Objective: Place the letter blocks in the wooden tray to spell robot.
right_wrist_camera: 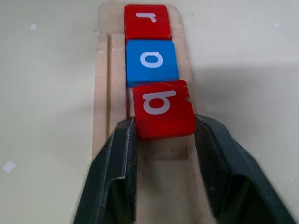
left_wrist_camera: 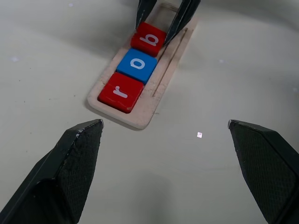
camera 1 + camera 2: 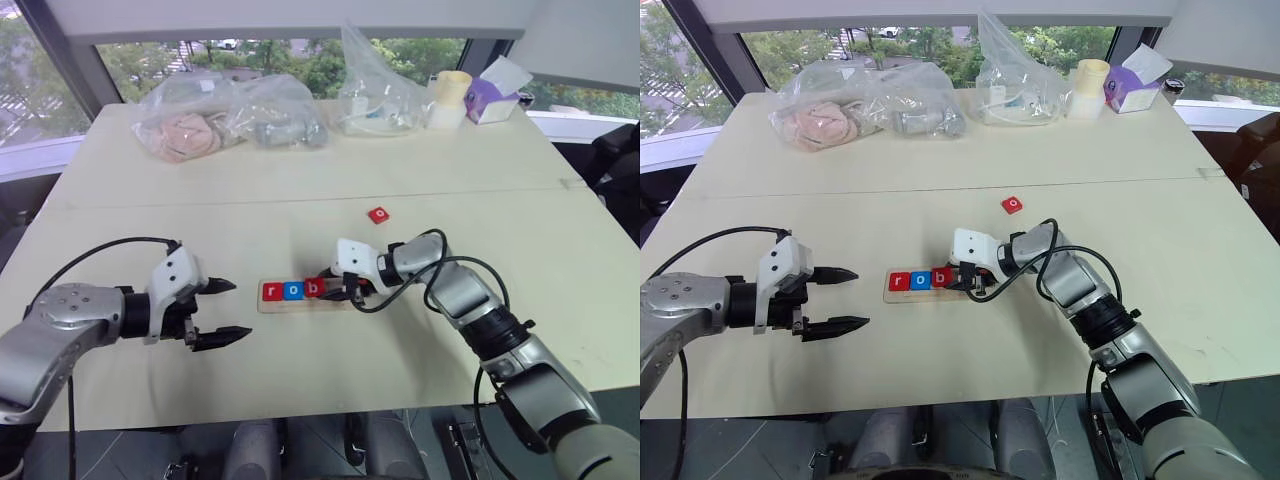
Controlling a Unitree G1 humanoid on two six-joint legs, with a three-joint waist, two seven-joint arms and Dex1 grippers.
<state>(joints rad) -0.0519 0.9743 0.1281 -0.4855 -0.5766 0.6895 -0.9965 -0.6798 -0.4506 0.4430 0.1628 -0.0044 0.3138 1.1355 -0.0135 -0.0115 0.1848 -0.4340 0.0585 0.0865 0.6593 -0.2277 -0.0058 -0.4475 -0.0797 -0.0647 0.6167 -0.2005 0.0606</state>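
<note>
Black fingers of the left end effector [image 3: 222, 312] stand wide apart, empty, above the counter [image 3: 300, 380]. Right of it, the wooden tray [image 2: 156, 86] carries r [image 1: 146, 21], o [image 1: 152, 62], b [image 1: 163, 109]. The right end effector [image 1: 163, 135] flanks b, barely parted. A red block [image 3: 379, 215] lies farther back.

Probably an office or lab: pale worktable [image 3: 300, 170] beside large windows [image 3: 300, 55] overlooking trees.

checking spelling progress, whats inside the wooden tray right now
The wooden tray holds red r, blue o and red b, with the right gripper straddling the b. Its far end is hidden.
</note>
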